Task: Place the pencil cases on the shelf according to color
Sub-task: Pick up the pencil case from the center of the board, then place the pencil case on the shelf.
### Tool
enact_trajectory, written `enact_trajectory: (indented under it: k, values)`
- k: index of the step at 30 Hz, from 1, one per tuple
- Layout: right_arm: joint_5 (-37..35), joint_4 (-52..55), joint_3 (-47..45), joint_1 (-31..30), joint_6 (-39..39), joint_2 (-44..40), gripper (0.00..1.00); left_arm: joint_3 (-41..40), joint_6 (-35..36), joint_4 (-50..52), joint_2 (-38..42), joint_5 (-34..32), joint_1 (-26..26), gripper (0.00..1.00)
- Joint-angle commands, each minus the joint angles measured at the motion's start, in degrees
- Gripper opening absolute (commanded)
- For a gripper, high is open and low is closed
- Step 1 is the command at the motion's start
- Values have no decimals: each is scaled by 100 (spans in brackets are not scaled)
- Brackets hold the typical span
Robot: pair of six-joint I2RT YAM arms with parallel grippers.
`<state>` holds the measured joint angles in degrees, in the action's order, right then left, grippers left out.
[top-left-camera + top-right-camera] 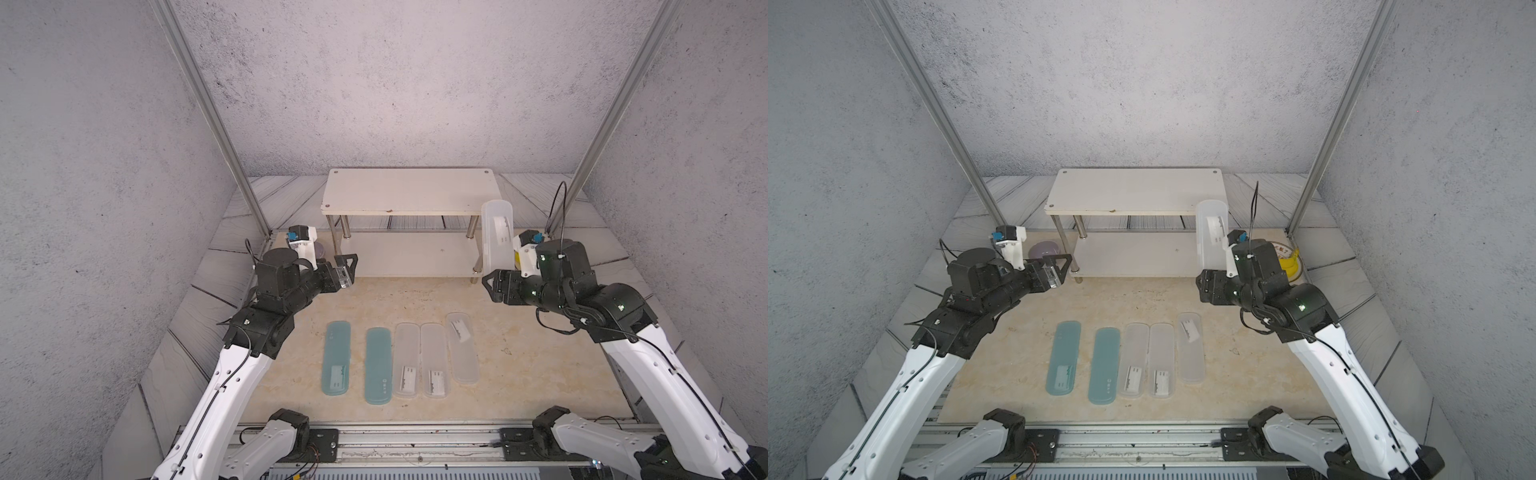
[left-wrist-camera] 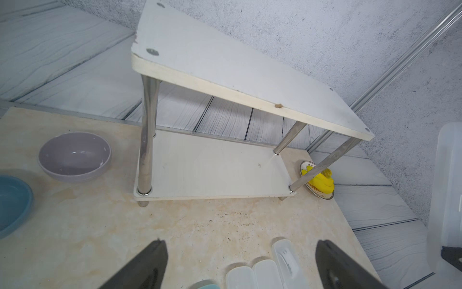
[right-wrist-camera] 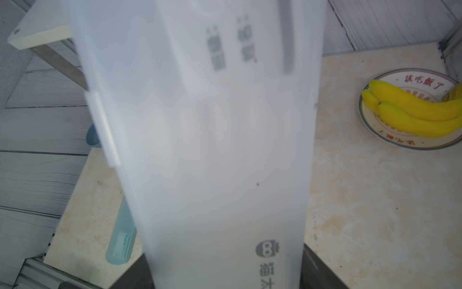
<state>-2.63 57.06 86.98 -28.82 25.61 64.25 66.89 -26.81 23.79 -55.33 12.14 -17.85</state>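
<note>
Five pencil cases lie flat on the beige worktop (image 1: 291, 374) in both top views, side by side. Two teal cases (image 1: 336, 358) (image 1: 378, 365) are on the left of the row and three frosted cases (image 1: 406, 360) (image 1: 434, 360) (image 1: 462, 353) on the right, the last set a little farther back. A sixth case (image 1: 496, 237), also frosted, stands nearly upright in the air at the right front corner of the shelf (image 1: 1133, 191). The right jaws pinch its lower end. The left jaws hang spread apart in front of the shelf's left front leg. A lilac bowl (image 1: 1044, 250) sits left of the shelf, and a plate (image 1: 1276, 248) of bananas (image 1: 1289, 264) sits to its right, behind the right arm (image 1: 1279, 303).

From the left wrist, the shelf (image 2: 212, 172) appears at a slant. The lilac bowl (image 2: 75, 156) and a blue bowl (image 2: 12, 202) rest on the worktop beside it, and the plate (image 2: 303, 165) shows past a far leg. Two dark fingers (image 2: 140, 267) stand wide apart, with the rounded ends of the frosted cases (image 2: 267, 274) showing between them. The sixth case (image 2: 447, 187) rises at the picture's edge.

From the right wrist, the sixth case (image 3: 212, 150) fills the middle, blurred and bearing dark print. Dark fingers (image 3: 317, 272) press against both long edges of its near end. Beyond it are the plate (image 3: 410, 146), the bananas (image 3: 412, 110), one teal case (image 3: 120, 240) and a corner of the shelf's top board (image 3: 40, 35).
</note>
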Motion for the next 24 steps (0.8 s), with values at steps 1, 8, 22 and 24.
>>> enact_trajectory:
  k: [1, 8, 22, 24]
  values:
    - [-241, 103, 519, -17, -281, 458, 56, 273, 118, 82, -117, 61, -32, 99]
    - [-366, 31, 1308, 30, -579, 1068, 56, 600, 166, -12, -363, 140, -34, 99]
    - [-154, -507, 2414, 348, -867, 1890, 56, 1029, 212, -157, -765, 102, -35, 99]
    - [-205, -606, 2645, 453, -928, 2102, 56, 1239, 171, -109, -947, 113, -33, 99]
